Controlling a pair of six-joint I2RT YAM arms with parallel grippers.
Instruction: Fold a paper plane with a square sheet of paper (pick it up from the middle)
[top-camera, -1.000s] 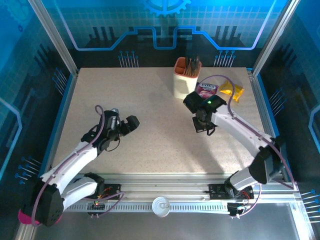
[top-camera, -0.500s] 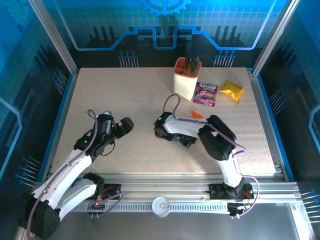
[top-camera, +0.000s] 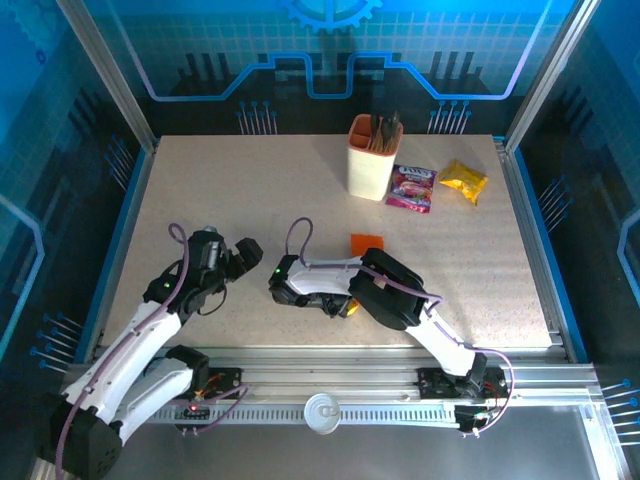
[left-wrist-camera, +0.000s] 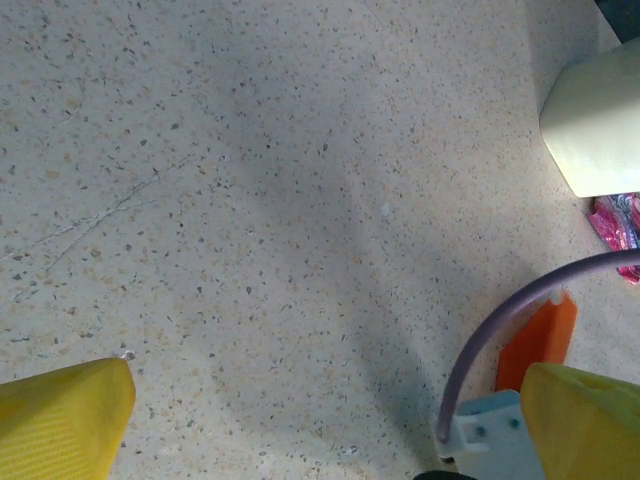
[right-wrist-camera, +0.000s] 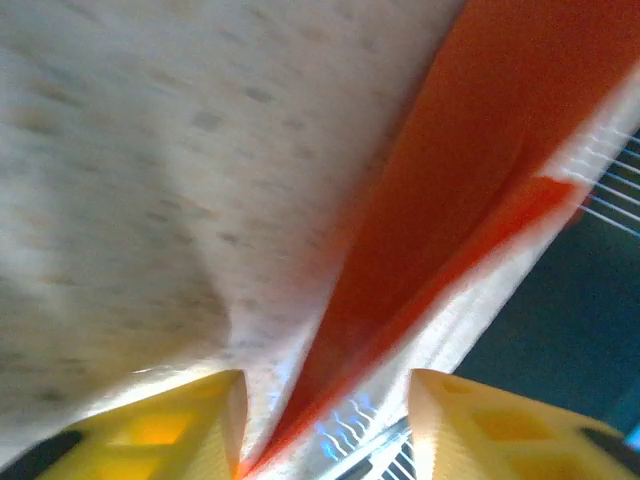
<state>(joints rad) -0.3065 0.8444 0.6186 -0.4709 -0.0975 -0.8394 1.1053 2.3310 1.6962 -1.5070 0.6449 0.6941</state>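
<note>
Right wrist view showed the right gripper (right-wrist-camera: 325, 405) with its yellow fingers partly parted and the orange sheet of paper (right-wrist-camera: 450, 200) on the table (right-wrist-camera: 150, 150) in line with their gap, unclamped. Blur hid any touch. The left gripper (left-wrist-camera: 325, 380) stood wide open over the table, holding nothing, with the paper near one finger.

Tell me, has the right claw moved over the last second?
Yes. The right claw swung away from the peach cup, leftward and toward the near edge of the table.
</note>
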